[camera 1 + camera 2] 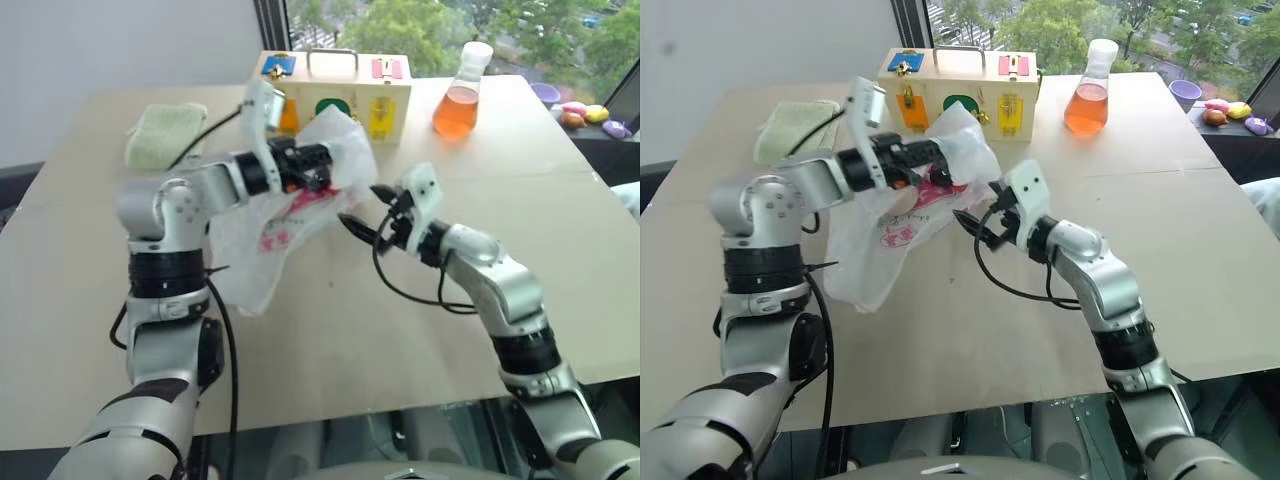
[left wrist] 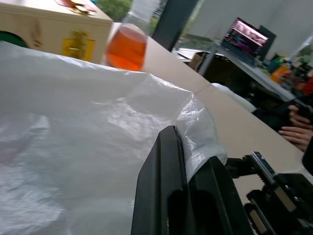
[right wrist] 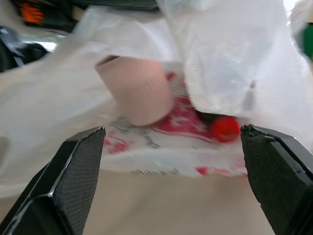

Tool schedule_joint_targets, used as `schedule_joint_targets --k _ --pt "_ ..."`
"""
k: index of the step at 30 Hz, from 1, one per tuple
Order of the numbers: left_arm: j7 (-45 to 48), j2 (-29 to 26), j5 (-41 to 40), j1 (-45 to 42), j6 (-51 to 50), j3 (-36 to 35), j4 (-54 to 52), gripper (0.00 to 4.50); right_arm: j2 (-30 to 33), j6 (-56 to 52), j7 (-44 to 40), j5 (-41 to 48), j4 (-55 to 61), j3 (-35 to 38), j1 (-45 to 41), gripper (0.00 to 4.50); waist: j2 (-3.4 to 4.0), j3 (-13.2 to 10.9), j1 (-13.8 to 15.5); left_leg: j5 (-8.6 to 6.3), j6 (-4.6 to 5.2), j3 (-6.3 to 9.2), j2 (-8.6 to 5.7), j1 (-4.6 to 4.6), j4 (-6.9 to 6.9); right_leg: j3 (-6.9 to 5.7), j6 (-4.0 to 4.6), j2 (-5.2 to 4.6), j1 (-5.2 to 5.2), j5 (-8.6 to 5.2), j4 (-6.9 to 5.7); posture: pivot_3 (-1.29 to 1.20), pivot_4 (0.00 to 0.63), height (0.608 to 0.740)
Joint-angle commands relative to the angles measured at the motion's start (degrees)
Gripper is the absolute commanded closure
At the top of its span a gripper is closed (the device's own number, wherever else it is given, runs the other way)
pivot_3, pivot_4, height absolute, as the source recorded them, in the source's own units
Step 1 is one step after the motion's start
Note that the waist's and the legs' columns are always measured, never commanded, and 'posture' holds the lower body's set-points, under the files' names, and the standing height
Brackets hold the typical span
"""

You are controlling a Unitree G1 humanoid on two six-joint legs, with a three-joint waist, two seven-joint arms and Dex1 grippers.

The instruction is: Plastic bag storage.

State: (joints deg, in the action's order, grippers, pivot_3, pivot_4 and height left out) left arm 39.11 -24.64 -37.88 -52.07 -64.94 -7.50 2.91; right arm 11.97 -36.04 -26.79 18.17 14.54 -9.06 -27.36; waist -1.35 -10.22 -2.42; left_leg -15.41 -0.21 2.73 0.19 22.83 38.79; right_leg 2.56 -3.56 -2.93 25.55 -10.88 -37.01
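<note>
The plastic bag (image 1: 262, 245) is thin, white and crinkled, with red print on it. It hangs from my left gripper (image 1: 322, 166) down to the table, in front of the wooden box. The left gripper is shut on the bag's upper edge, and the film bunches against its black fingers (image 2: 168, 191). My right gripper (image 1: 362, 208) is just to the right of the bag, pointing at it with its jaws wide open and nothing between them. In the right wrist view the bag (image 3: 230, 63) lies straight ahead, apart from the right gripper (image 3: 171, 166). A pale pink rounded shape (image 3: 137, 93) shows through the film.
A wooden box (image 1: 335, 95) with coloured latches stands at the table's far side. A flask of orange liquid (image 1: 460, 100) is to its right and a folded pale-green towel (image 1: 160, 135) to its left. Small coloured items (image 1: 580, 112) sit beyond the far right corner.
</note>
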Motion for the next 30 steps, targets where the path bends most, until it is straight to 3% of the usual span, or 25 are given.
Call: schedule_joint_targets --k 1,5,9,11,15,19,20,23,27,30 --pt "6.95 -1.73 -0.57 -2.36 0.73 6.92 -2.71 4.5 0.26 -3.36 3.7 0.33 7.7 2.05 1.93 0.04 0.0 0.0 -0.14 0.0 0.0 -0.02 -0.01 0.0 0.0 0.02 0.0 0.0 0.0 0.0 0.0 0.0 0.15 0.74" --pt "13.85 -4.14 -2.0 -3.49 3.68 7.69 -2.09 4.5 0.92 -4.27 5.89 -1.56 9.46 1.05 2.89 0.04 0.01 -0.01 -0.22 0.0 0.01 -0.13 0.04 -0.06 0.0 0.11 -0.01 0.05 0.02 0.0 -0.01 0.0 0.15 0.74" --pt "15.09 -8.39 -4.27 -5.24 -0.61 2.97 2.87 2.85 1.23 -4.4 7.8 -3.89 9.99 -0.16 3.12 0.0 0.01 0.0 -0.21 -0.01 0.01 -0.14 0.11 -0.08 0.0 0.11 0.0 0.13 0.01 -0.01 0.0 0.0 0.15 0.74" --pt "15.18 -10.27 -6.36 -5.58 -4.12 0.51 4.91 1.79 1.0 -4.75 8.55 -4.35 10.08 -0.23 3.12 0.0 0.01 0.0 -0.25 -0.01 0.02 -0.18 0.11 -0.08 0.0 0.14 -0.01 0.13 0.01 -0.01 0.01 0.0 0.15 0.74" --pt "16.45 -14.98 -10.21 -4.49 -10.48 -3.52 6.16 1.79 1.45 -5.12 9.26 -5.9 9.87 -1.03 2.93 0.0 0.0 -0.01 -0.17 -0.01 0.02 -0.13 0.11 -0.05 0.0 0.1 -0.01 0.12 0.01 -0.01 0.04 0.0 0.15 0.74" --pt "17.63 -18.69 -4.4 1.76 0.99 -0.44 -1.5 1.79 0.89 -4.05 8.8 -6.58 8.03 -1.58 1.68 0.0 0.0 -0.01 -0.05 -0.01 0.01 -0.14 0.11 -0.05 -0.01 0.11 -0.01 0.11 0.0 -0.01 0.1 0.0 0.15 0.74" --pt "18.12 -18.96 -4.79 3.06 2.0 -0.86 -3.36 1.23 0.65 -3.55 8.45 -6.73 7.39 -1.87 1.02 0.0 0.0 -0.01 -0.03 -0.01 0.01 -0.15 0.12 -0.05 -0.01 0.11 -0.01 0.11 0.0 -0.01 0.11 0.0 0.15 0.74" --pt "17.99 -19.17 -4.31 7.14 5.77 -1.16 -9.16 0.08 -0.31 -2.86 7.83 -6.73 5.97 -2.23 -0.65 0.0 -0.01 -0.01 0.02 -0.01 0.01 -0.13 0.13 -0.03 -0.01 0.09 -0.01 0.11 0.01 -0.01 0.11 0.0 0.15 0.74" --pt "16.1 -19.07 -9.12 12.75 5.24 -7.2 -15.62 0.08 -0.52 -1.98 7.24 -7.28 4.35 -2.65 -1.63 0.0 -0.01 -0.01 -0.04 -0.01 0.01 -0.15 0.14 -0.02 -0.01 0.1 0.0 0.11 0.01 -0.01 0.15 0.0 0.15 0.74" --pt "18.98 -23.5 -13.56 20.96 2.47 -11.68 -20.53 0.08 -1.12 -0.68 7.71 -8.82 1.18 -3.25 -3.2 0.0 0.0 -0.01 -0.83 -0.01 0.02 -0.23 0.18 -0.05 -0.02 0.16 -0.01 0.14 0.02 -0.01 0.15 0.0 0.15 0.74"
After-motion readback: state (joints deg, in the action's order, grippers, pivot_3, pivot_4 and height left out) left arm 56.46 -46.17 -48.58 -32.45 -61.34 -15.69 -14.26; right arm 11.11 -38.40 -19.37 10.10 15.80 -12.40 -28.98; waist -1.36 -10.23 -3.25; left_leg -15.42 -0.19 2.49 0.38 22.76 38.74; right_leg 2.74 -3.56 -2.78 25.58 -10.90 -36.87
